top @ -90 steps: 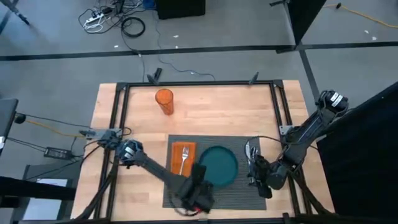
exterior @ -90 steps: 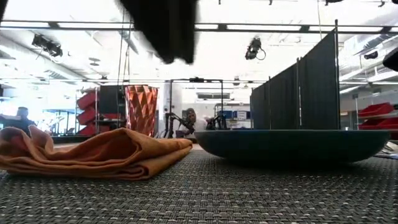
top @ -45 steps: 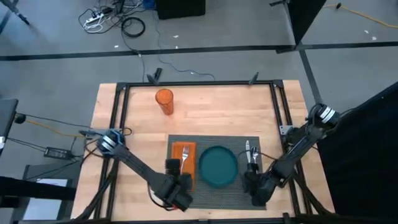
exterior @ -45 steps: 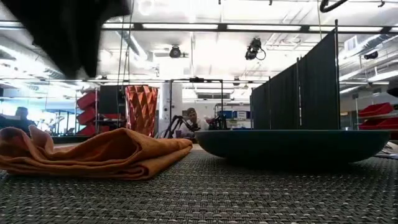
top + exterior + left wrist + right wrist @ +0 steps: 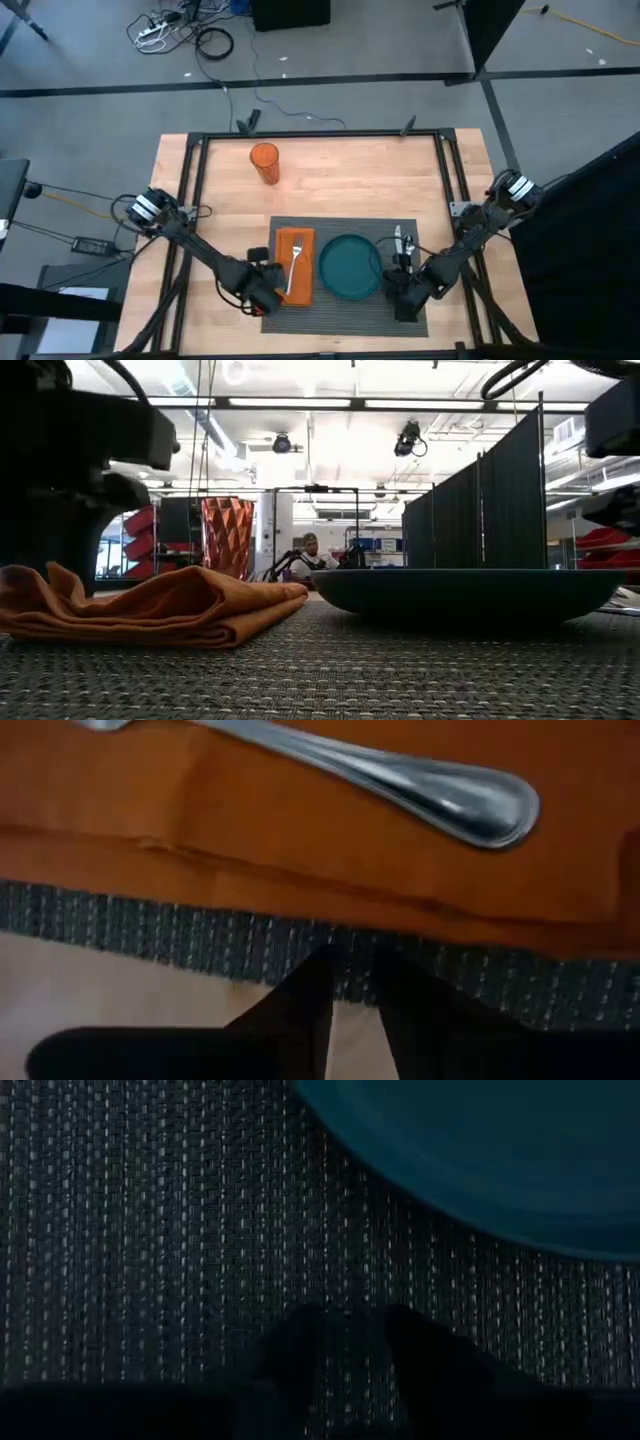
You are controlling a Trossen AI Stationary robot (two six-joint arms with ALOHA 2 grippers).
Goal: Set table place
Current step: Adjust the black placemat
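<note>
Your placemat lies flat at the table's near edge, centred, carrying the orange napkin w/ fork, the teal plate, and cutlery toward its right edge. Left gripper sits low at the mat's left edge, jaws pressed nearly together, holding nothing; right gripper hovers over the mat's near right part, also nearly closed. Risk, imo: either tip catches the weave or napkin hem and drags the mat, skewing everything. The left wrist view shows the fork handle close up; the low view hides the fork but shows the orange cup behind.
</note>
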